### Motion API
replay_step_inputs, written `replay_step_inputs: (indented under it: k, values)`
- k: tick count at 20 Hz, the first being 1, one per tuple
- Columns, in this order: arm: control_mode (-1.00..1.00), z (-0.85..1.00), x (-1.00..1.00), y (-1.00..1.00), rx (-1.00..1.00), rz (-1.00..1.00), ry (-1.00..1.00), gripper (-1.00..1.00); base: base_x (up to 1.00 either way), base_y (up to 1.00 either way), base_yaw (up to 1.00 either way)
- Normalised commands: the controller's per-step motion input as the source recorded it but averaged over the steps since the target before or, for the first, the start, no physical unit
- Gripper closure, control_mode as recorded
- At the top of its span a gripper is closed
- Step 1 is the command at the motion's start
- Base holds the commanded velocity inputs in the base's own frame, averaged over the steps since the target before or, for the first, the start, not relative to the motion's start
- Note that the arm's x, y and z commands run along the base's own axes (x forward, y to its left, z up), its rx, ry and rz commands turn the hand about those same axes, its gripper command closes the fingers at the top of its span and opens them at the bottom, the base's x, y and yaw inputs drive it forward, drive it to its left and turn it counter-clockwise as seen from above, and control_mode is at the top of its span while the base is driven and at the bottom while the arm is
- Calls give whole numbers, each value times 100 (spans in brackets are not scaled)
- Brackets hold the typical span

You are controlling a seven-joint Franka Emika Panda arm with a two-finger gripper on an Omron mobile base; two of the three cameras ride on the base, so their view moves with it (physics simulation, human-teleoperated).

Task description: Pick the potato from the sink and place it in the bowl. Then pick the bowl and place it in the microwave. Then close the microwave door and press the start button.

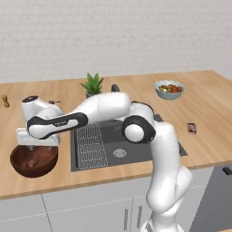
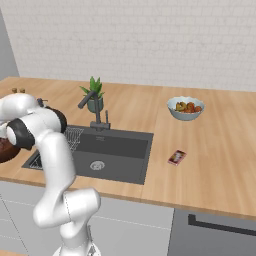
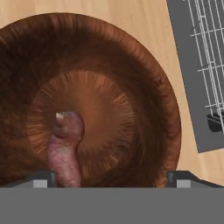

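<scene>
- A light wooden counter (image 1: 136,88) is seen under a white brick wall (image 1: 113,31), with grey cupboard fronts (image 1: 86,210) below its front edge.
- The sink (image 1: 120,145) is set into that counter; a potted plant (image 1: 93,84) stands behind it, a pale bowl of food (image 1: 169,89) beyond its right end, and a small red packet (image 1: 191,128) to its right, its print too small to be read.
- The bowl (image 1: 32,161) sits left of the sink, near the counter's front edge.
- The potato (image 3: 65,148) lies inside the bowl.
- The gripper (image 1: 37,146) is held over the bowl, jaws spread wide, nothing gripped.
</scene>
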Motion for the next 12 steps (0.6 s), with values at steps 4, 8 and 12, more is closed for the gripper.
replay_step_inputs:
  k: [4,8,12]
  values:
    - [-100,3,-12,-68,10,8,-12,-100,0,0,0]
    - [-100,13,-9,-68,12,5,-7,-100,0,0,0]
    - [-100,23,0,-40,6,0,0,-100,0,0,0]
